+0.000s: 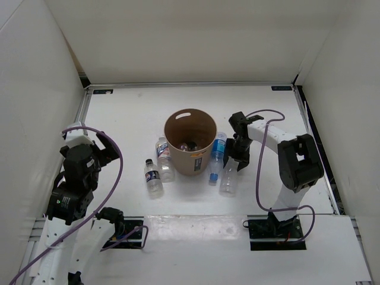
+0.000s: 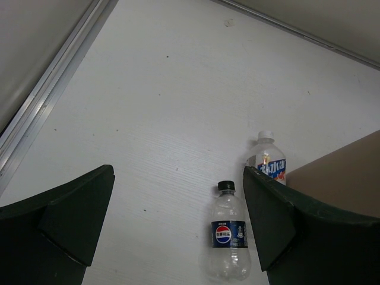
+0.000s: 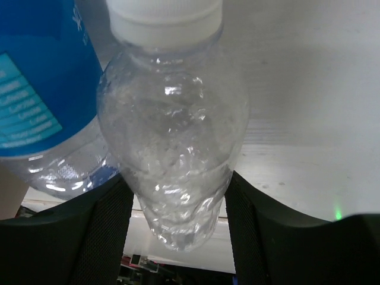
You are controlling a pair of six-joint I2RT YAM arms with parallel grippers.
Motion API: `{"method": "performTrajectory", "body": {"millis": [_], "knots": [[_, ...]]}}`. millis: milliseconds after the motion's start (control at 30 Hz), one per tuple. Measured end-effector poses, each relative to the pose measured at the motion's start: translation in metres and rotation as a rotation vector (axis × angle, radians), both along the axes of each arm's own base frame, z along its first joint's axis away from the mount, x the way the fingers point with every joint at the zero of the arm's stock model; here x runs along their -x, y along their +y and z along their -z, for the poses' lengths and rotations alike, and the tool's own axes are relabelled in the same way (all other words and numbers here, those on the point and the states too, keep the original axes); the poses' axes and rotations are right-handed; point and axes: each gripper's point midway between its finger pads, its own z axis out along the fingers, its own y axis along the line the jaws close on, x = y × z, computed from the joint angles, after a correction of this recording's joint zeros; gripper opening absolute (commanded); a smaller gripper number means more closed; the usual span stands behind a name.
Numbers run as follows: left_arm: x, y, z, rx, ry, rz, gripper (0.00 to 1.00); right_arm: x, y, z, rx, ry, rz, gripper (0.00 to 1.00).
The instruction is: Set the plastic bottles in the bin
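**Plain bottle (image 3: pixel 175 119) clamped beside bin (image 1: pixel 181 159)**

The plain bottle lies right of centre, squeezed between the right gripper's (image 1: pixel 239 159) fingers. It is beside a blue-label bottle (image 1: pixel 217 155) by the bin. Pepsi bottle (image 2: pixel 230 237) and white-capped bottle (image 2: pixel 268 160) lie left of the bin. At far left, the left gripper's (image 2: pixel 178 225) fingers are spread wide.

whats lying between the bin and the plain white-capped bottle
The blue-labelled bottle lies between the bin and the plain bottle, close beside the bin. The top view shows it best.
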Motion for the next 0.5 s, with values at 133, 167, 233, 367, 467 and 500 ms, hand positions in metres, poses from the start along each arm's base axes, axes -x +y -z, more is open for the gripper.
{"method": "performTrajectory", "body": {"millis": [133,167,233,367,467,500], "knots": [[0.000,0.000,0.000,-0.001,0.000,0.000,1.00,0.000,0.006,0.005,-0.035,0.009,0.011,0.60],[0.000,0.000,0.000,-0.001,0.000,0.001,1.00,0.000,0.008,0.006,-0.043,0.010,0.012,0.58],[0.000,0.000,0.000,-0.001,0.000,0.000,1.00,0.000,0.010,0.007,-0.060,0.015,0.014,0.54],[0.000,0.000,0.000,-0.003,0.001,0.001,1.00,0.000,0.015,0.008,-0.095,0.025,0.018,0.44],[0.000,0.000,0.000,-0.004,0.002,0.001,1.00,0.000,0.017,0.010,-0.131,0.038,0.032,0.26],[0.000,0.000,0.000,-0.004,0.002,0.001,1.00,0.000,0.017,0.010,-0.144,0.045,0.038,0.20]]}}
